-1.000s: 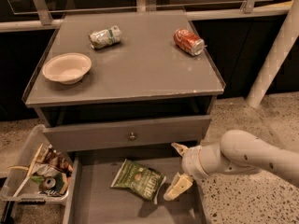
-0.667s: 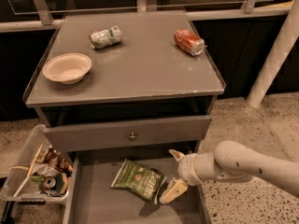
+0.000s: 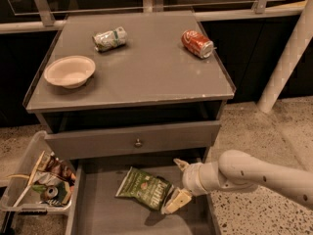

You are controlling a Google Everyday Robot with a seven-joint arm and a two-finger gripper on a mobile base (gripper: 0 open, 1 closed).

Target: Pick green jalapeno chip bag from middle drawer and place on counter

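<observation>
The gripper hangs over the right side of the open middle drawer, at about five o'clock in the camera view, on a pale arm that reaches in from the right edge. Its two fingers are spread apart: one points toward ten o'clock and the other toward eight o'clock. Nothing is clamped between them.

The green jalapeno chip bag lies flat on the drawer floor, just at nine o'clock of the gripper. Its long side is tilted, the top end toward ten o'clock. The lower finger sits against the bag's right end, though I cannot tell whether it really touches.

Above the open drawer is a closed grey drawer with a small round knob.

The counter carries three things. A pale bowl sits at nine o'clock, a crushed green-and-white can at eleven o'clock and a red soda can on its side at one o'clock, all well apart.

At nine o'clock of the open drawer, on the speckled floor, stands a clear bin of crumpled wrappers. A white post leans at three o'clock of the counter.
</observation>
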